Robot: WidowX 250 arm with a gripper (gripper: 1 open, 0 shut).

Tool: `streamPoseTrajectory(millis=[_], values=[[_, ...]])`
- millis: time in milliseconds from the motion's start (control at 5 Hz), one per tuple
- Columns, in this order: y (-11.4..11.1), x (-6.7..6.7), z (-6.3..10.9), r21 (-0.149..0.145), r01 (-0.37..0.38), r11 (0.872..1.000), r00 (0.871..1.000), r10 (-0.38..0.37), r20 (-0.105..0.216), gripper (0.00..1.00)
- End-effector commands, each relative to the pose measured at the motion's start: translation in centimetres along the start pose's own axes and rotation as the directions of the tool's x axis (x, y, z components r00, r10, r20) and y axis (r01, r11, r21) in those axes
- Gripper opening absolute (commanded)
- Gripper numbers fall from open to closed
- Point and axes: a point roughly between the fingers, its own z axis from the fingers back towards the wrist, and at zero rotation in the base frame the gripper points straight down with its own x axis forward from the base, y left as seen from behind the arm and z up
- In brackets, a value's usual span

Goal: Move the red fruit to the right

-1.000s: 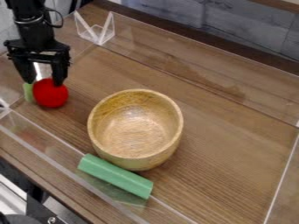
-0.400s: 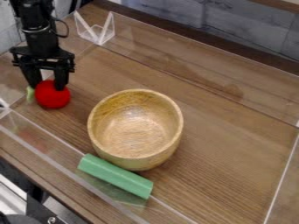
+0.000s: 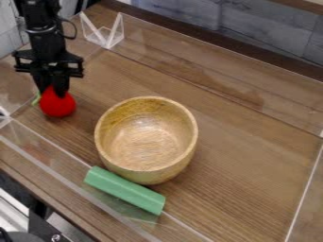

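Since the earlier pictures the black gripper (image 3: pixel 53 83) had come down over the red fruit (image 3: pixel 55 102), and its jaws, which had stood spread on either side of the fruit's top, had drawn in. They now pinched the red fruit at its upper part, and the leafy crown still showed at its left side beside the dark fingers (image 3: pixel 43 82). The arm rose straight up out of the frame at the top left, with the gripper pointing down.

The red fruit was small, round and matte, a bright red, and it rested on the desk (image 3: pixel 240 123) near the left edge of the view, directly beneath the jaws and touching them. Whether it had left the surface at all could not be told.

The desk was of brown wood grain, running in long planks. A wooden bowl (image 3: pixel 147 139), pale, round and thick-walled with visible grain inside, stood to the right of the fruit and apart from it, much larger than the fruit. In front of the bowl lay a long green block (image 3: pixel 124 189), matte, with rounded ends, set at a slant and just beside the bowl's base. Clear plastic walls (image 3: pixel 38 161) edged the work area, and a small clear folded piece (image 3: pixel 106 30) stood at the back.
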Motion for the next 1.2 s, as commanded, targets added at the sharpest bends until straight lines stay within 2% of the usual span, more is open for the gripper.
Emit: streamPoseTrajectory(millis=[0, 200, 400, 600, 1000], values=[[-1.5, 1.0, 4.9, -0.003, 0.023, 1.0, 0.994, -0.023, 0.102, 0.0], [-5.1, 1.0, 7.6, -0.03, 0.085, 0.996, 0.989, -0.081, 0.124, 0.0], [-9.8, 0.0, 8.7, -0.044, 0.176, 0.983, 0.977, -0.169, 0.133, 0.0], [-14.5, -1.5, 9.0, -0.048, 0.261, 0.964, 0.958, -0.253, 0.137, 0.0], [-23.1, -5.3, 8.6, -0.046, 0.382, 0.923, 0.917, -0.373, 0.143, 0.0]])
